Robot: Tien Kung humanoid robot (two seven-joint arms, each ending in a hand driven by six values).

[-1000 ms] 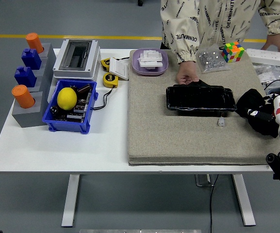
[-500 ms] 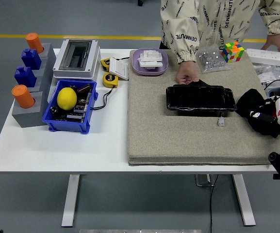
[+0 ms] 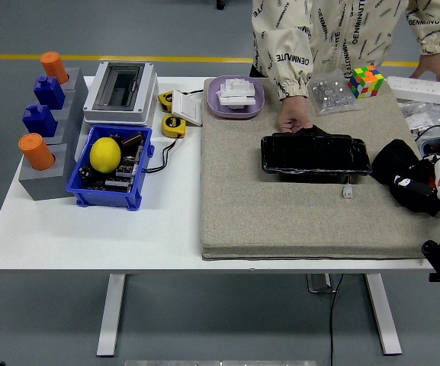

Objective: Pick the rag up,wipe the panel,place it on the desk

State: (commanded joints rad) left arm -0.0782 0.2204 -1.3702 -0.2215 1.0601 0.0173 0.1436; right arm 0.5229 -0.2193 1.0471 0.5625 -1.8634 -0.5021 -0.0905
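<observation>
A black glossy panel (image 3: 315, 155) lies on the grey felt mat (image 3: 281, 213) in the middle of the table. The person's hand (image 3: 294, 120) rests at the panel's far left edge. A black rag (image 3: 393, 157) lies bunched on the mat just right of the panel. My right hand (image 3: 416, 192), black with a white and orange wrist, sits against the rag's near right side at the picture's right edge. Black on black hides where the hand ends and the rag begins. My left arm is out of view.
A blue bin (image 3: 111, 169) with a lemon, a grey block stand (image 3: 48, 145), a white electrical box (image 3: 120, 91) and tape measures (image 3: 174, 124) stand on the left. A purple tray (image 3: 236, 97), a bag of screws (image 3: 332, 93), a colour cube (image 3: 365, 81) and a power strip (image 3: 433, 90) line the far edge.
My right wrist has slid a little to the right and down, toward the picture's edge. The panel, the rag's top and the person's hand have stayed put.
</observation>
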